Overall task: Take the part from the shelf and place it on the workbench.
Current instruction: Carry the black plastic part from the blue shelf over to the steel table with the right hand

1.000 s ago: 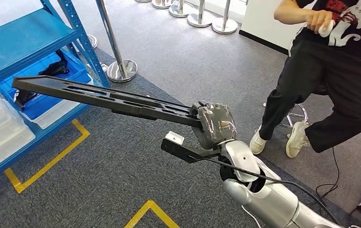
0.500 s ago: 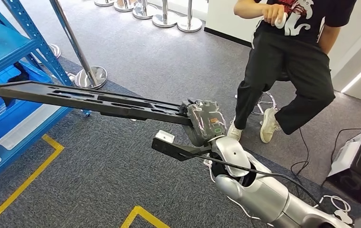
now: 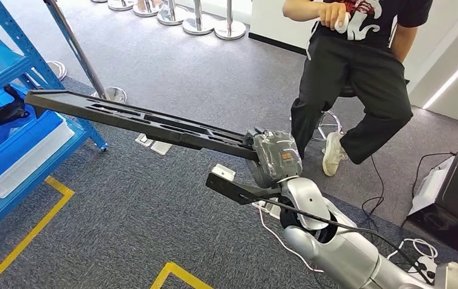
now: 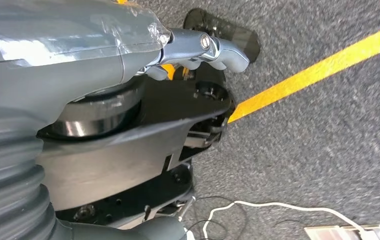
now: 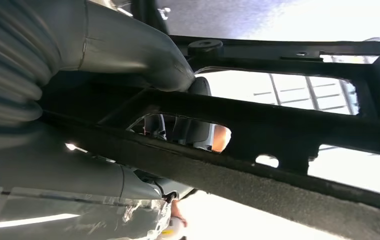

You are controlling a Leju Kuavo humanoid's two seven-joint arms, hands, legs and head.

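- The long black slotted plastic part [image 3: 148, 122] is off the blue metal shelf [image 3: 9, 129] and carried in the air over the grey carpet floor [image 3: 130, 211], its far end reaching out near the shelf's front post.
- The right hand [image 3: 273, 158] grips the part's near end; in the right wrist view its fingers [image 5: 143, 55] wrap over the part's [image 5: 278, 125] black bars.
- Since a second ago the whole head view has swung: the shelf has slid toward the picture's left edge and the seated person in a black shirt [image 3: 359, 78] now sits nearer the middle. That reads as the robot turning, not the part moving in the hand; the hold looks unchanged.
- Judgement: pick-up is done and the robot is turning away from the shelf; no worktop is seen yet, so the placing step remains.
- The left hand [image 4: 78, 100] hangs above the carpet beside a yellow floor line [image 4: 318, 70]; whether its fingers are apart or curled, I cannot tell.
- A black box with white cables [image 3: 449, 198] has come in at the right edge.
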